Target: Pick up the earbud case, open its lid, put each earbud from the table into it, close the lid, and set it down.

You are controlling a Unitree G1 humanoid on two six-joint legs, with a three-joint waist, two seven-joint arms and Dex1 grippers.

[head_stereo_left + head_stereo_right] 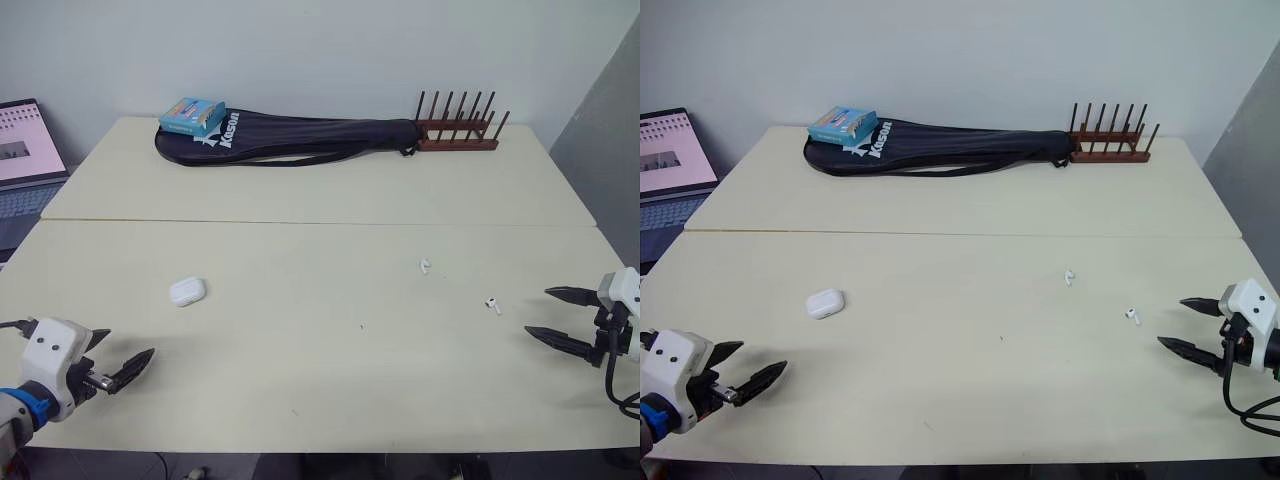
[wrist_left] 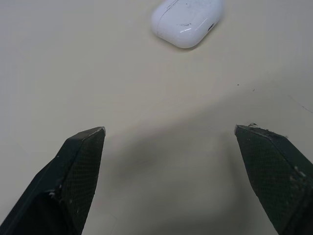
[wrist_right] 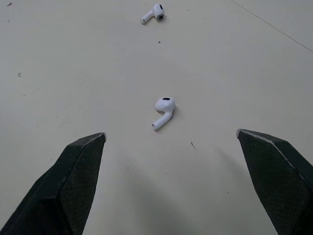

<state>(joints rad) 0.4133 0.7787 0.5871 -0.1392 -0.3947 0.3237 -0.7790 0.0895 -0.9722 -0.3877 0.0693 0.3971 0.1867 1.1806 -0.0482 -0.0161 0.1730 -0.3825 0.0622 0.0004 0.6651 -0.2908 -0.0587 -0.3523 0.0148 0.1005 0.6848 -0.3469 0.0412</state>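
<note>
A white earbud case (image 1: 187, 291) lies shut on the cream table (image 1: 320, 350), left of centre; the left wrist view has the case (image 2: 187, 22) just ahead of the fingers. My left gripper (image 1: 115, 358) hovers open near the front left edge, a short way in front of the case. Two white earbuds lie on the right half: one earbud (image 1: 425, 266) further in, the other earbud (image 1: 493, 304) closer to my right gripper (image 1: 553, 317). That gripper is open, with the near earbud (image 3: 164, 111) a little beyond its fingertips and the far earbud (image 3: 153, 13) past it.
At the back of the table lie a black racket bag (image 1: 290, 137) with a blue box (image 1: 192, 116) on its left end, and a wooden peg rack (image 1: 457, 128) at its right. A laptop (image 1: 25, 160) stands off the table's left side.
</note>
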